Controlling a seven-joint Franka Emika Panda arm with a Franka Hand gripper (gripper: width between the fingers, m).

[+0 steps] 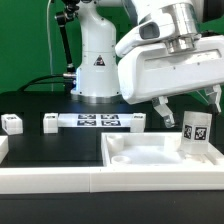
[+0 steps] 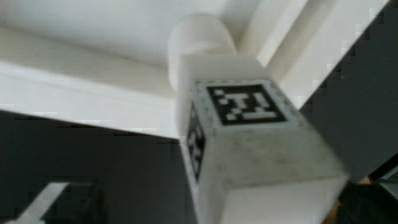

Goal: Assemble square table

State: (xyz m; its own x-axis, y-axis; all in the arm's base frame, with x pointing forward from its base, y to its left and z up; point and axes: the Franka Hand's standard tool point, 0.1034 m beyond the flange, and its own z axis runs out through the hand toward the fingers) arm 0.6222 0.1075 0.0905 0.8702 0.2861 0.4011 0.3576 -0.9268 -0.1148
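From my station I saw the claw (image 1: 189, 104) released, its two fingers (image 1: 164, 107) spread wide with nothing gripped between them. It hung just above a short white leg (image 1: 195, 132), one finger to either side of the leg's top and neither touching it, as far as I could tell.

The leg stood on end inside the square tabletop (image 1: 140, 152), close to the raised rim at the exterior view's right. The tabletop lay flat on the black table (image 1: 60, 146), hollow side up, and the rest of its floor was bare. In the wrist view the leg filled most of the picture, with a black-and-white tag (image 2: 242, 105) on its side and its far end meeting the tabletop near the rim. I could not tell whether it was fastened there or only resting.

A second leg (image 1: 12, 124) lay well apart on the table at the exterior view's left. The marker board (image 1: 95, 122) lay flat in front of the arm's base. A long white rail (image 1: 100, 185) ran along the near edge, just in front of the tabletop.
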